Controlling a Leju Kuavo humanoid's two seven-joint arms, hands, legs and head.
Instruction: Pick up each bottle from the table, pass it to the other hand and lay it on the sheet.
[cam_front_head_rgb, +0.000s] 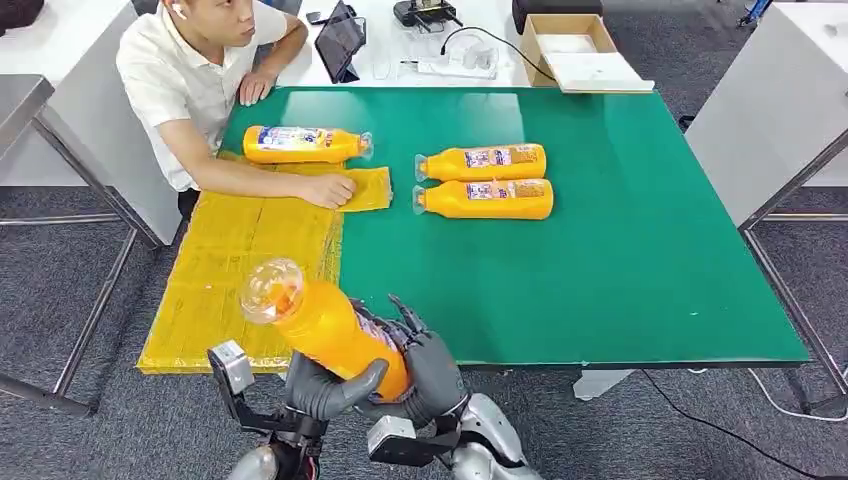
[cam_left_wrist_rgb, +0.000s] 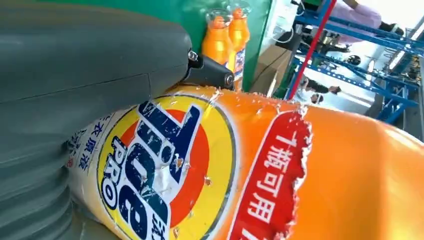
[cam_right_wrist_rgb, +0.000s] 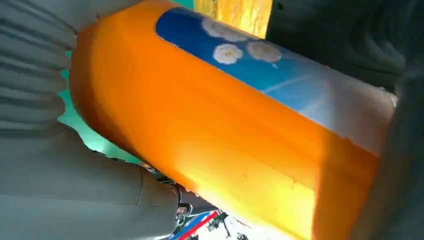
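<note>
Clearly, you had the held bottle (cam_front_head_rgb: 325, 325) caught mid-handover: the left robot hand (cam_front_head_rgb: 325, 385) was wrapped under its lower body while the right robot hand (cam_front_head_rgb: 428, 372) lay open against the same end from the other side, so only the left was grasping it. The clear cap end pointed up and away from both hands, out over the near edge of the yellow sheet (cam_front_head_rgb: 225, 285), which lay just beyond the left robot hand. In the left wrist view the torn label (cam_left_wrist_rgb: 165, 165) sat right against the thumb.

To do this step well, you needed the receiving hand firmly seated before the other one let go; the body looked smooth and heavy, and I judged it could slide if the grip eased too soon. You also needed to mind the person's hand (cam_front_head_rgb: 327, 189) resting on the far part of the sheet, beside the bottle already laid there (cam_front_head_rgb: 300, 144). Two more bottles (cam_front_head_rgb: 485, 180) waited on the green desk (cam_front_head_rgb: 640, 250), well beyond the right robot hand.
</note>
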